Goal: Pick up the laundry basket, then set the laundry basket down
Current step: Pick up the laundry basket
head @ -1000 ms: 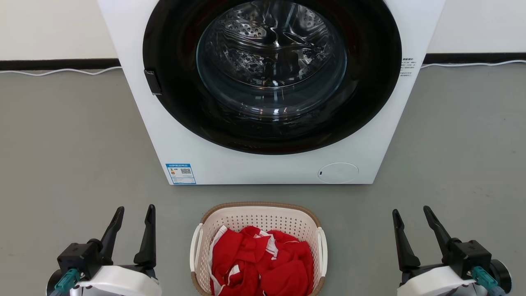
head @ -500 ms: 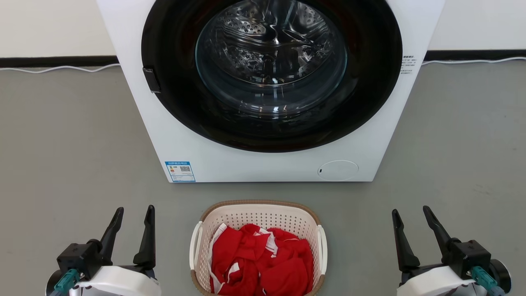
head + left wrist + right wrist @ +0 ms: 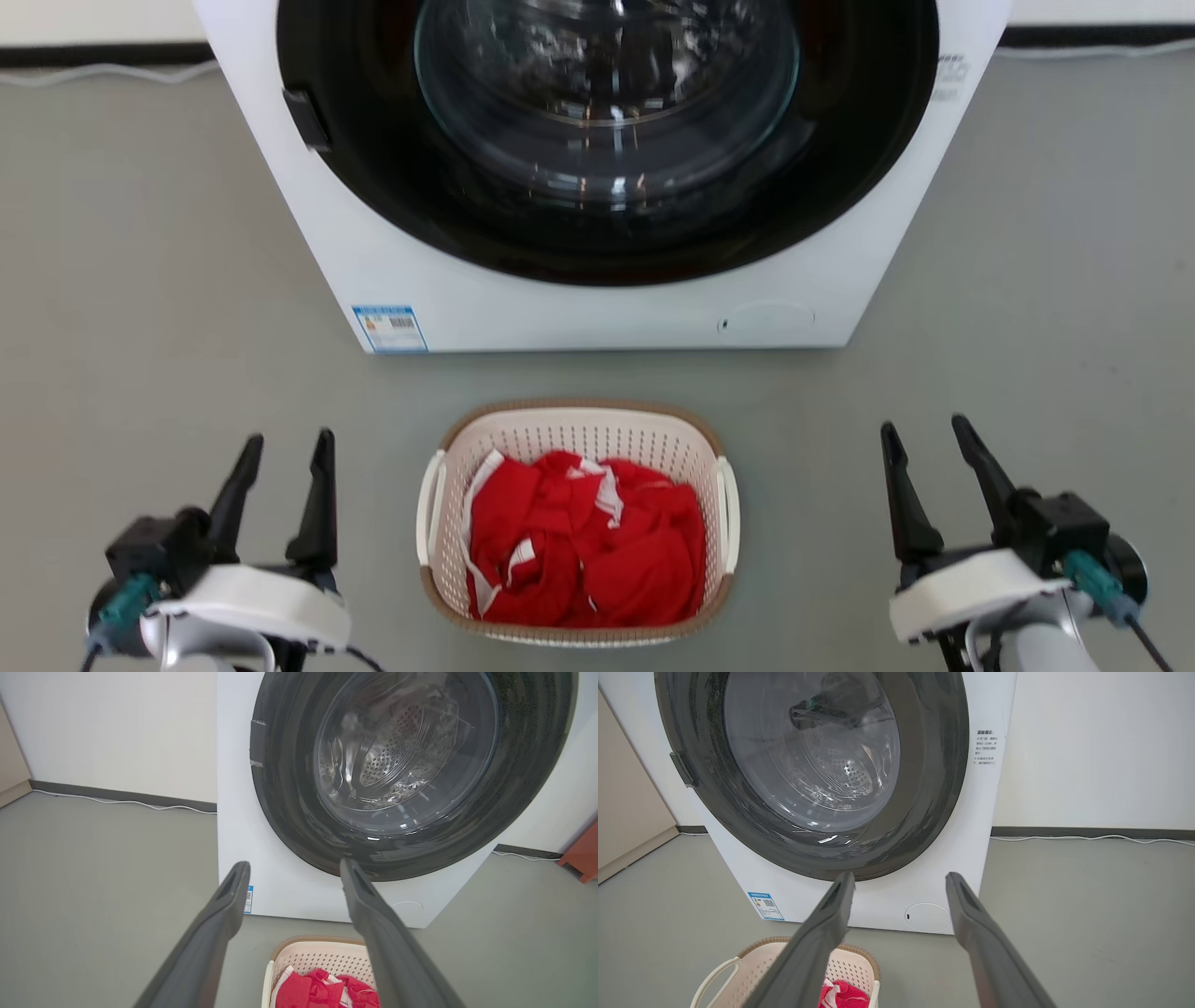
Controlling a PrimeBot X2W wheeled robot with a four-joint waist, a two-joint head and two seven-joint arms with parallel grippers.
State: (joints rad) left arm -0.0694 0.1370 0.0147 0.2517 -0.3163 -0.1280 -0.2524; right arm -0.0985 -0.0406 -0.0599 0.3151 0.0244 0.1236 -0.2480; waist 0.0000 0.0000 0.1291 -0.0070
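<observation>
A smooth grey floor [image 3: 140, 280] runs back to a white wall [image 3: 117, 728]. 1 dark skirting strip [image 3: 117, 794] runs along the wall's foot, and 1 thin white cable [image 3: 1087, 837] lies just before it. In the right wrist view a beige panel [image 3: 626, 812] stands at 9 o'clock. In the left wrist view an orange-red thing [image 3: 581, 856], cut by the edge, sits at 3 o'clock.

1 white washing machine [image 3: 579, 313] stands on the floor at 12 o'clock in the head view, its 1 round dark door [image 3: 840, 187] shut. It has 1 blue label [image 3: 389, 328] at its lower left corner and 1 round flap [image 3: 927, 917] at its lower right.

The 1 laundry basket [image 3: 579, 437] sits on the floor at 6 o'clock, near the machine's front but apart from it. It has 2 white handles [image 3: 430, 509] on its sides, and red cloth [image 3: 597, 551] with white trim is heaped inside.

The left hand [image 3: 289, 437] is at 8 o'clock and the right hand [image 3: 923, 425] at 4 o'clock, each well clear of the basket. Each has its 2 dark fingers [image 3: 319, 504] spread apart with nothing between them.
</observation>
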